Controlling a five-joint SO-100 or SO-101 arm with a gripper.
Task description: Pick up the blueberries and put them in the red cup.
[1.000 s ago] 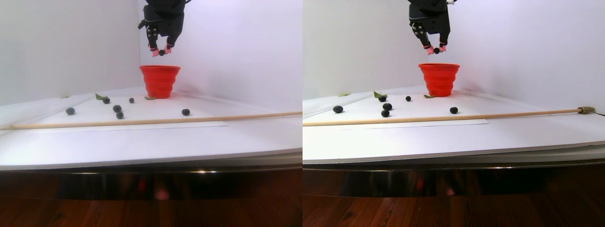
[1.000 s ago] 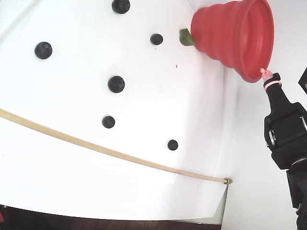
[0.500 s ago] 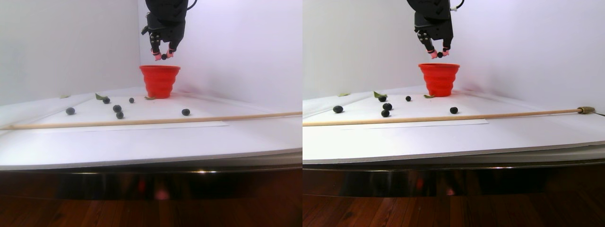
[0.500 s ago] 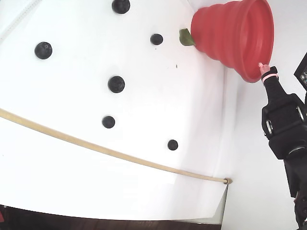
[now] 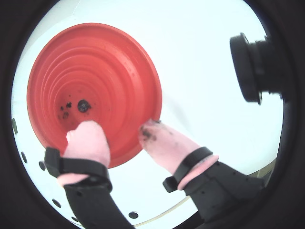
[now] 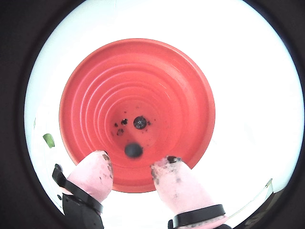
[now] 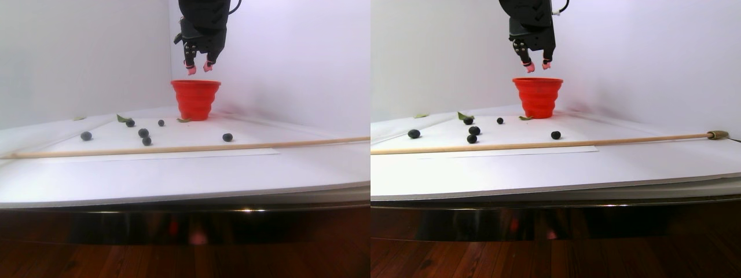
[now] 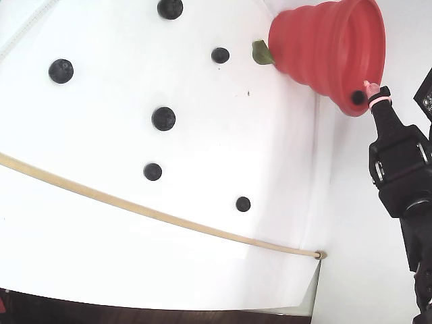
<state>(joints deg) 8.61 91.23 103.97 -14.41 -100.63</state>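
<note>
The red cup [image 7: 195, 98] stands upright at the back of the white table, and both wrist views look down into it [image 5: 109, 71] [image 6: 167, 86]. My gripper [image 7: 198, 69] hangs just above its rim, open, with nothing between the pink fingertips [image 6: 100, 167]. A blurred blueberry [image 6: 133, 150] is loose below the tips over the cup's inside, and it shows dark at the rim [image 8: 358, 98] in the fixed view. Another berry [image 6: 138, 122] lies on the cup's bottom. Several blueberries [image 8: 163, 119] [image 7: 227, 137] lie scattered on the table in front of the cup.
A long wooden stick [image 7: 173, 149] lies across the table in front of the berries. A small green leaf [image 8: 260, 52] lies at the cup's base and another leaf [image 7: 121, 119] farther left. White walls stand close behind and beside the cup.
The gripper moved over the cup holding a berry between its tips; now the fingers have opened and the berry has left them, dropping into the cup.
</note>
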